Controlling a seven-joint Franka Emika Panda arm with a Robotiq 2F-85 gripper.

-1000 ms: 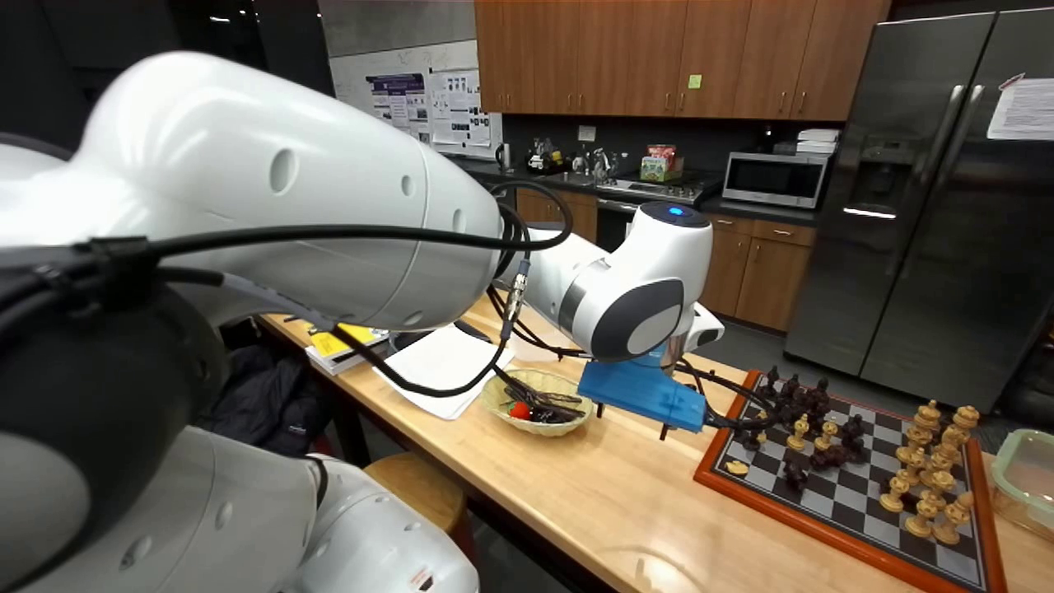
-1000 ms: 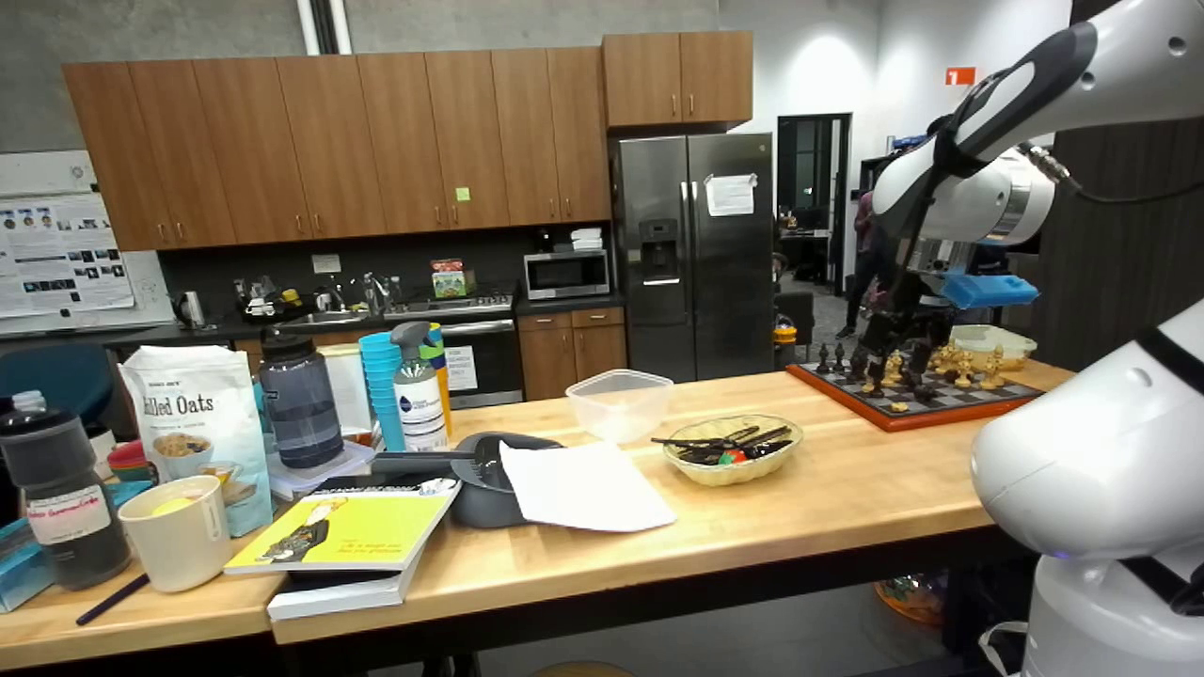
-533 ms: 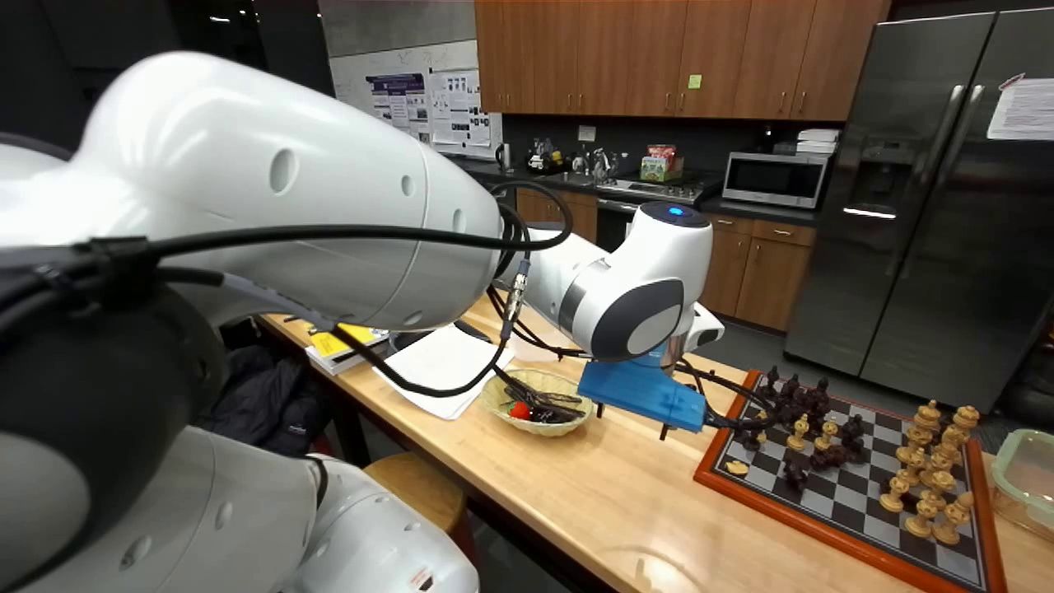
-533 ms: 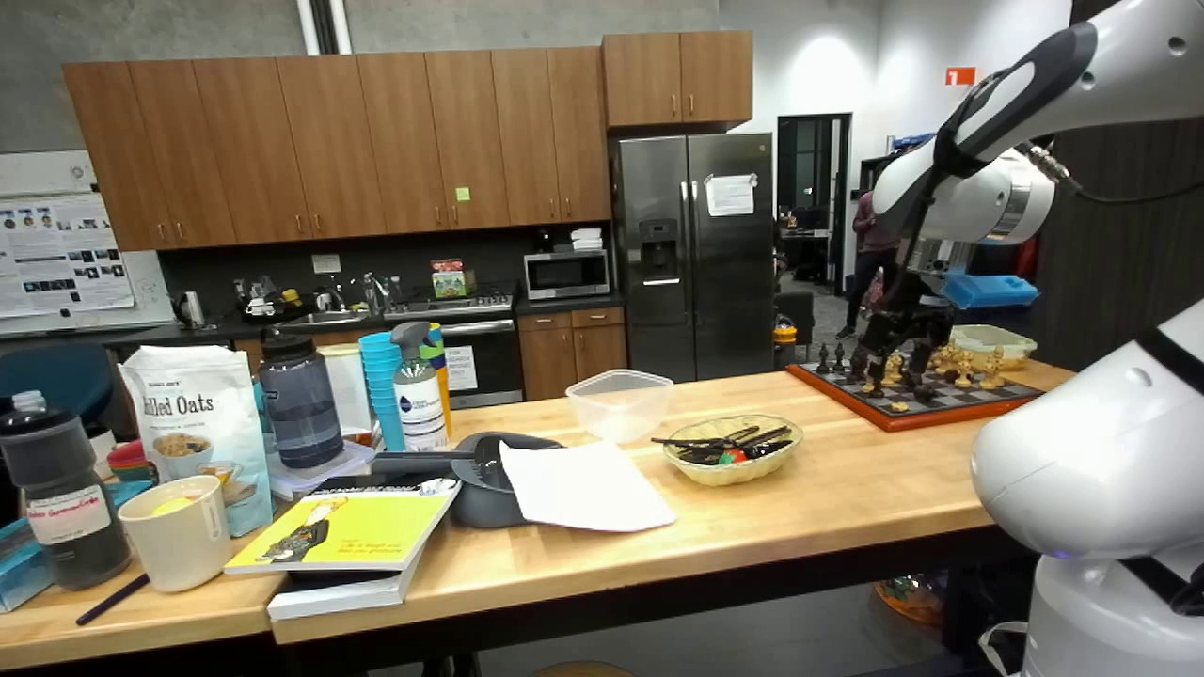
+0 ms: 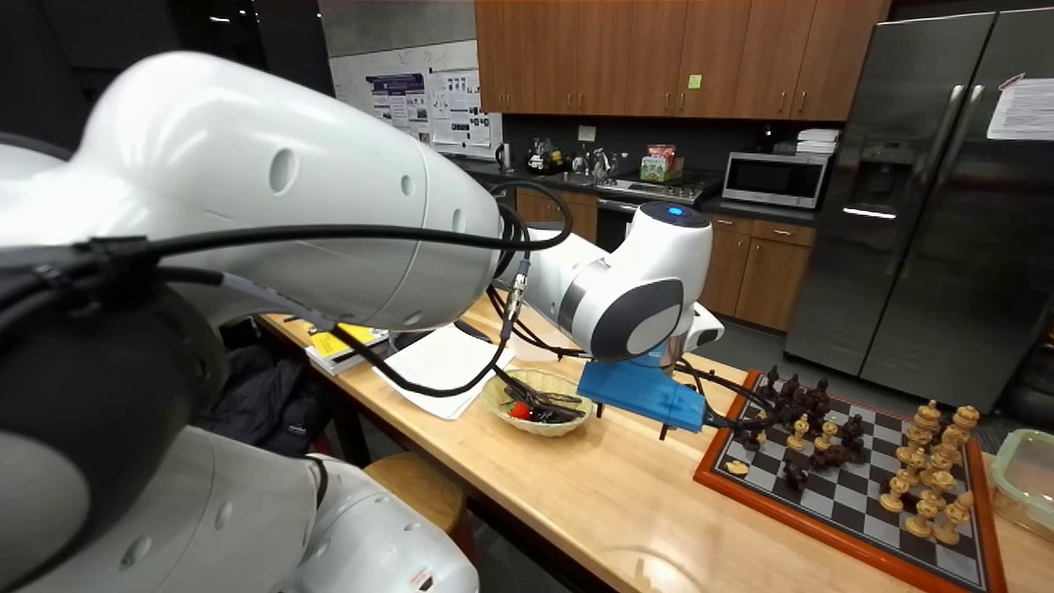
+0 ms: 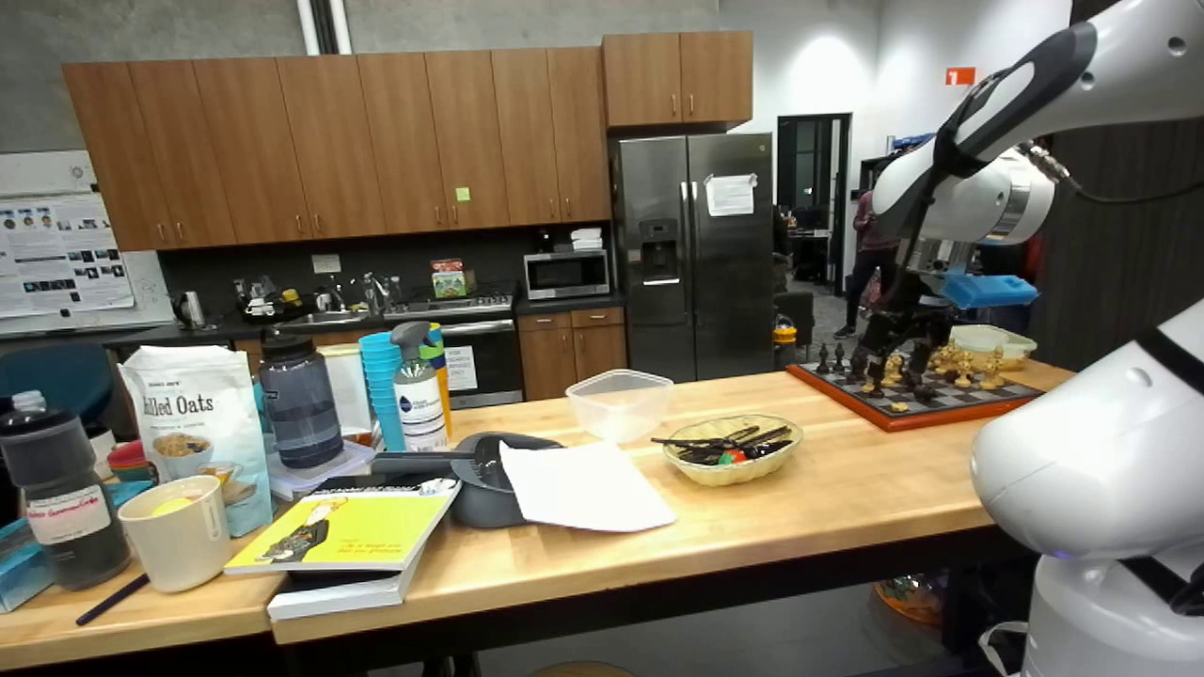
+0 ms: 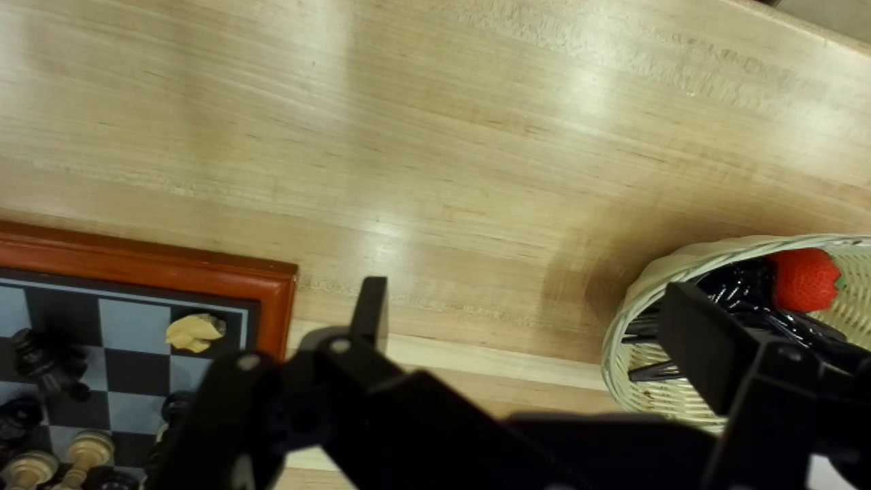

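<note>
My gripper is open and empty, pointing down above the wooden table. In an exterior view its fingertips show below a blue cover. It hangs between a woven basket and a chessboard. In the wrist view one finger overlaps the basket's rim. The basket, also in both exterior views, holds a red strawberry and dark stick-like items. Light and dark chess pieces crowd the board. A light piece lies on its side near the board's corner.
White paper and a clear container stand beyond the basket. Books, a mug, an oats bag and bottles crowd the far end. A green-lidded container stands beside the chessboard.
The arm, gripper and table objects look unchanged. Only the background people near the doorway have shifted slightly.
</note>
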